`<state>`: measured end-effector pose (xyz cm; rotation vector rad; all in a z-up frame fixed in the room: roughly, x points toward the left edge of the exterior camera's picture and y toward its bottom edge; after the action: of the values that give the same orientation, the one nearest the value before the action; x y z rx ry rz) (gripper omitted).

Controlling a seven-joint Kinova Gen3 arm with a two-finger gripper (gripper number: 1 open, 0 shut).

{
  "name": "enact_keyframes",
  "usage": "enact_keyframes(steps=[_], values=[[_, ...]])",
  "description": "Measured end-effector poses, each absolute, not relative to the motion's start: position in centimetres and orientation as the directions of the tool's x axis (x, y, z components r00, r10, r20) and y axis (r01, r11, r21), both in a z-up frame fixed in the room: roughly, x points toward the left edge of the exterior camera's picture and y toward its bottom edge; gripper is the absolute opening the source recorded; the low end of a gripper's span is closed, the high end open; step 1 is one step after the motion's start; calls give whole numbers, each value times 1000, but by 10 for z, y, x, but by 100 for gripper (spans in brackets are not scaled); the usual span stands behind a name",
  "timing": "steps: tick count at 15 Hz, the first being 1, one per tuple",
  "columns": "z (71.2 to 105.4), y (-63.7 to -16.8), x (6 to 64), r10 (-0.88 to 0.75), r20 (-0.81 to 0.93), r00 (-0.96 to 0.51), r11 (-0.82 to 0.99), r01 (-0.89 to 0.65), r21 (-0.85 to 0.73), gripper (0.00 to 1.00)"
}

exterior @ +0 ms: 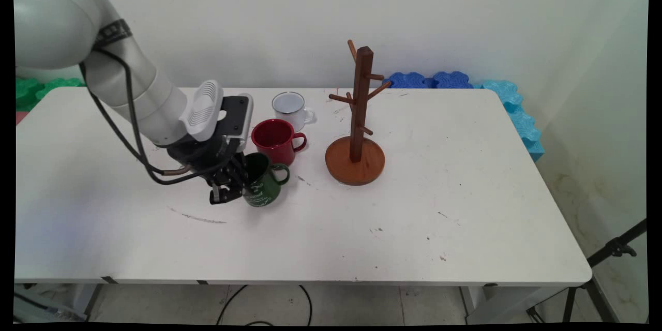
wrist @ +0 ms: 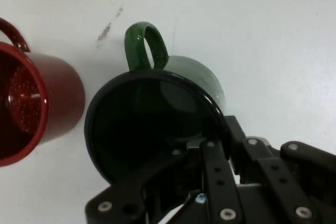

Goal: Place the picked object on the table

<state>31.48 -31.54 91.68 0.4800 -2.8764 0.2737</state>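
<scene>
Low over the white tabletop (exterior: 362,227), the black two-finger gripper (exterior: 234,182) is clamped on the rim of a green enamel mug (exterior: 264,186). One finger reaches down inside the mug's dark mouth and the other presses the outer wall, so the fingers are closed on the near wall of the mug, as the hand view shows. The green mug (wrist: 157,119) looks slightly tilted, its mouth leaning toward the arm, with its long axis running close to upright. Its looped handle (wrist: 144,45) sticks out on the side away from the gripper, pointing toward the wooden stand. White lettering marks the mug's outer wall, too small to read.

Just beyond the gripper, close beside the green mug, stands a red mug (exterior: 275,139), upright, with its handle turned the same way. I cannot tell whether the two mugs touch. Farther past the red one is a white mug (exterior: 290,108) with a dark rim, also upright.

Well off to the handle side of the green mug stands a wooden mug tree (exterior: 359,114), a dark post with short pegs angled upward on a round base. All its pegs are bare. Blue foam pieces (exterior: 465,85) lie along the tabletop's far edge by the wall, and green ones (exterior: 36,88) sit behind the arm
</scene>
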Motion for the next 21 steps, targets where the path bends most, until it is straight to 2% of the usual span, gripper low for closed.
enact_keyframes(steps=[21], values=[[871, -338, 297, -316, 270, -909, 922, -362, -139, 0]])
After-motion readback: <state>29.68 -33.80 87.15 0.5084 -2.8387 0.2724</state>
